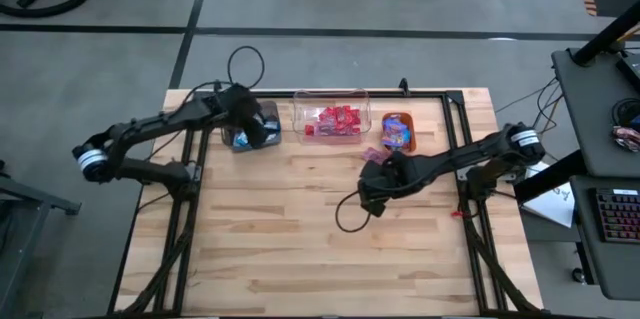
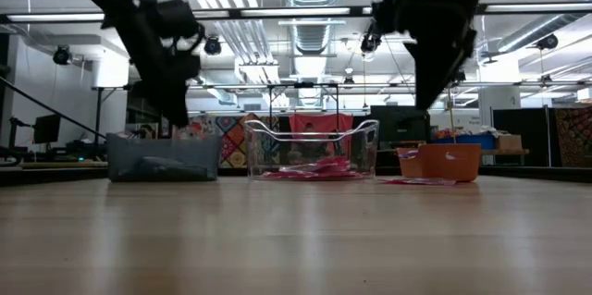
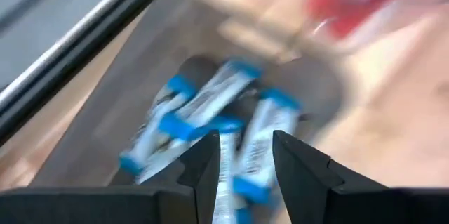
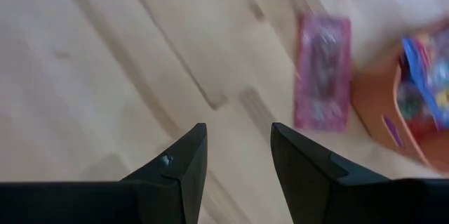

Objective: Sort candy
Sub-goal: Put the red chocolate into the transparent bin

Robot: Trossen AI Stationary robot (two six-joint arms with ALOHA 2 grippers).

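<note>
My left gripper [image 3: 244,162] is open over the dark grey bin [image 1: 250,129], fingers pointing down. Several blue-and-white candies [image 3: 210,115] lie in that bin, and one shows in the gap between the fingers, narrower than the gap. My right gripper [image 4: 238,157] is open above bare table [image 4: 105,76], in the high view [image 1: 374,191] near the table's middle. A pink candy [image 4: 323,69] lies flat on the table beside the orange bin [image 4: 389,108], ahead of the right fingers. Red candies [image 1: 335,119] lie in a low pile in the clear bin [image 2: 310,152].
The three bins stand in a row along the table's far edge: dark grey [image 2: 162,156], clear, orange [image 2: 446,161]. The orange bin holds blue and purple candies [image 1: 398,131]. Cables loop over the table [image 1: 345,214] under the right arm. A black frame [image 1: 455,119] borders the table.
</note>
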